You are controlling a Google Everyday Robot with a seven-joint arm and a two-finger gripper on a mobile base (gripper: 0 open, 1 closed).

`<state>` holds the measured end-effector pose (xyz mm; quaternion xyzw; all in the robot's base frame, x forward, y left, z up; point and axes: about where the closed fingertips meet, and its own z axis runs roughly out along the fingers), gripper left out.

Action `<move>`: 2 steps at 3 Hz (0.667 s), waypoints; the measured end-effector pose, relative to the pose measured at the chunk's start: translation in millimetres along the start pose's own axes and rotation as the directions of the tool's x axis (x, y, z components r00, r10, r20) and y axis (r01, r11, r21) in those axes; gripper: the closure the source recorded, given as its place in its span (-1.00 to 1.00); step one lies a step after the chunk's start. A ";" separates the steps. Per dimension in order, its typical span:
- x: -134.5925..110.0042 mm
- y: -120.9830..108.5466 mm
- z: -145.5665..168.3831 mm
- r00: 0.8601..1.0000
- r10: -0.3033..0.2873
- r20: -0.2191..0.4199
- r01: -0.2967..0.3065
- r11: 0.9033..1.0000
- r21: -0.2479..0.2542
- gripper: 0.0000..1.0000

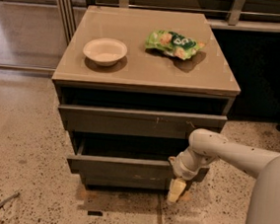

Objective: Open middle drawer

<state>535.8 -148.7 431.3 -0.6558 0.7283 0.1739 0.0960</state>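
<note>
My gripper [176,191] hangs downward off my bent arm [235,152], the middle drawer [124,168] stretching level to its left; its grip I cannot tell.

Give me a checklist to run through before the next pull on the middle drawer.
1. Gripper position: it hangs in front of the middle drawer, near the front's right end, pointing down. Ok.
2. Hold on the drawer front: contact is hidden. Cannot tell.
3. Drawer travel: the front stands out from the cabinet with a dark gap above it, so it is partly open. Ok.
4. Top drawer: it also has a dark gap above it. Whether it is shut: cannot tell.
5. Bowl and snack bag: both sit on top, back from the front edge. Ok.
6. Floor: a small dark scrap lies flat, lower than the drawer. Ok.
</note>
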 end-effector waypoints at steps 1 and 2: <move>5.1 43.9 -4.8 1.000 0.028 0.010 -0.027 0.997 -0.067 -1.00; 5.4 46.1 -5.2 1.000 0.029 0.009 -0.028 0.997 -0.069 -1.00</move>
